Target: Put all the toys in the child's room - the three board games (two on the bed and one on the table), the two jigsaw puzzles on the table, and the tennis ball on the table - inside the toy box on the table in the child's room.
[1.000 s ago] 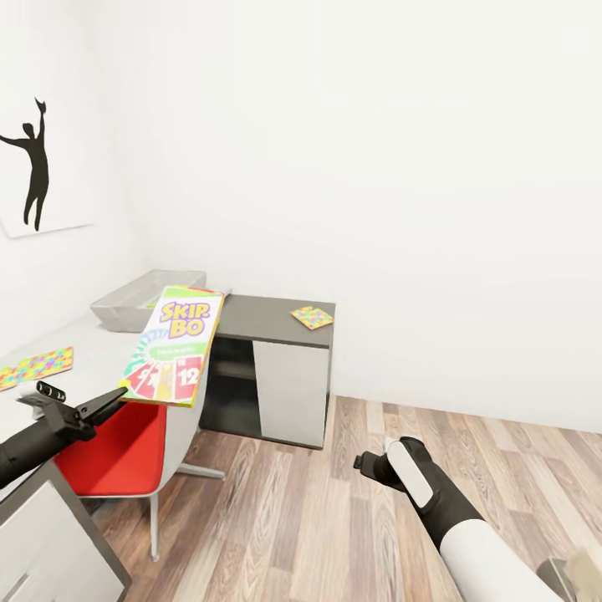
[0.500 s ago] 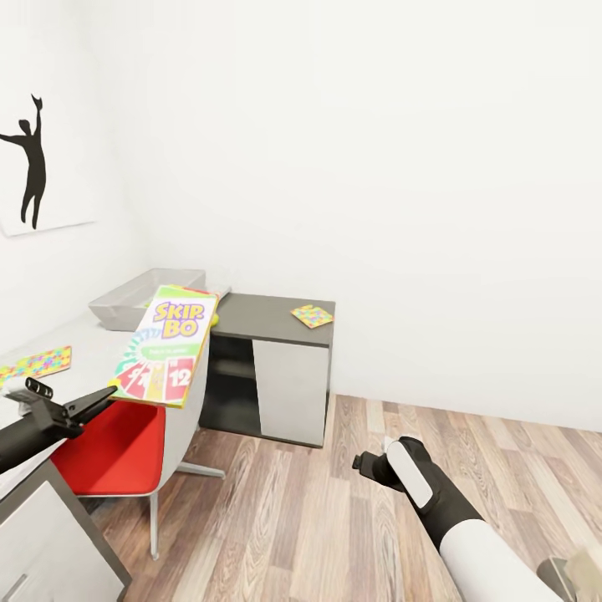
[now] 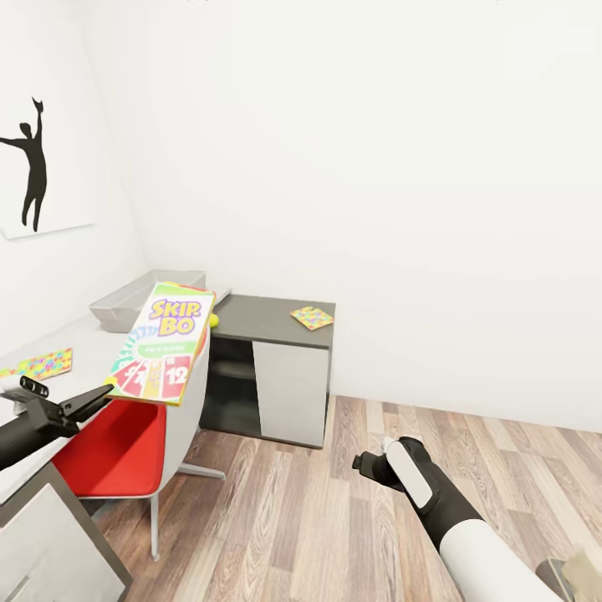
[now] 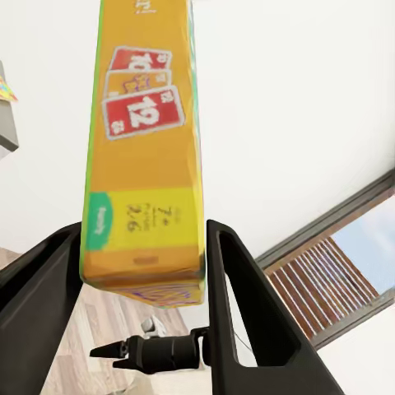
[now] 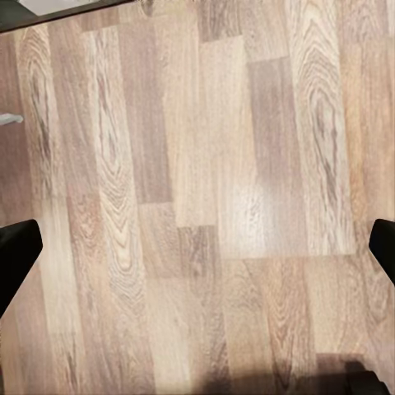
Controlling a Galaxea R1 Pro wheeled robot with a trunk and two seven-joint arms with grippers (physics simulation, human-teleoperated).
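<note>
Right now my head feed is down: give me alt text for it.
The left claw holds the SKIP-BO box by its near edge, above the pale desk and a red chair. The grey toy box sits behind it; one jigsaw puzzle lies on the dark cabinet.

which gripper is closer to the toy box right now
Left. The left gripper holds the SKIP-BO box just short of the toy box; the right gripper hangs low over the floor, well away.

My left claw is matte black with tapered fingers; my right arm is black, white-sleeved, with a white oval panel.
</note>
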